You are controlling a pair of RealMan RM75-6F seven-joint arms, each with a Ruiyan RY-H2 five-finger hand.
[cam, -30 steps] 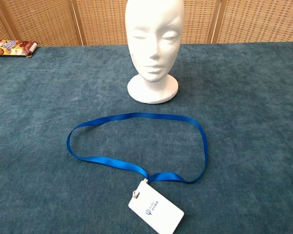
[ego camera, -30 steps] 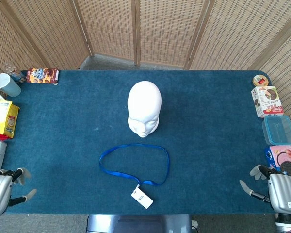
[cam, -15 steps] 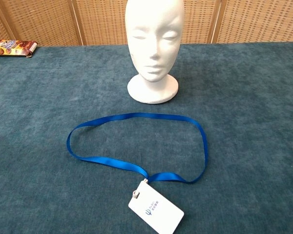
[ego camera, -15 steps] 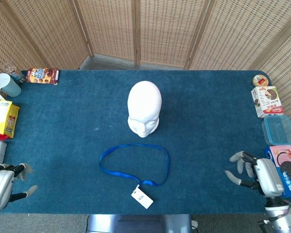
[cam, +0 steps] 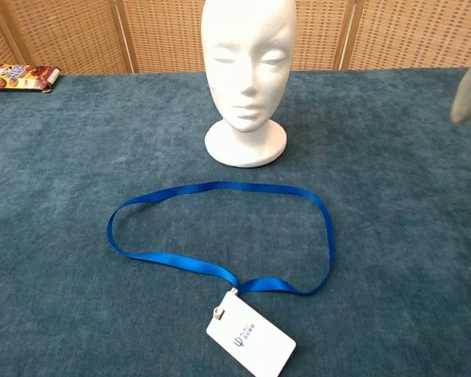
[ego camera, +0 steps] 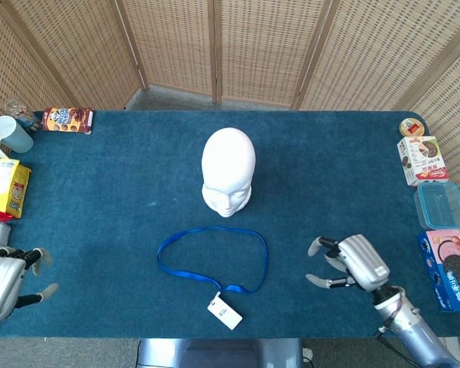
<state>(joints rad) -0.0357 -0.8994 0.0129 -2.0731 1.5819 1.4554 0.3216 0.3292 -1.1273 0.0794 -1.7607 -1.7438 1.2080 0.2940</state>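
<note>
My right hand [ego camera: 351, 263] hovers near blue lanyard [ego camera: 211, 259], fingers spread, holding nothing.
Clear tub [ego camera: 441, 205] looks empty; lanyard looped flat, white badge [ego camera: 223, 312] attached; left hand [ego camera: 6, 280] released too.

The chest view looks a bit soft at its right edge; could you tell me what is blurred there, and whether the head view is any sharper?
In the chest view the right hand is a blurred grey smear at the frame's edge, while the lanyard and foam head stay crisp. In the head view the same hand is sharp, under even light.
</note>
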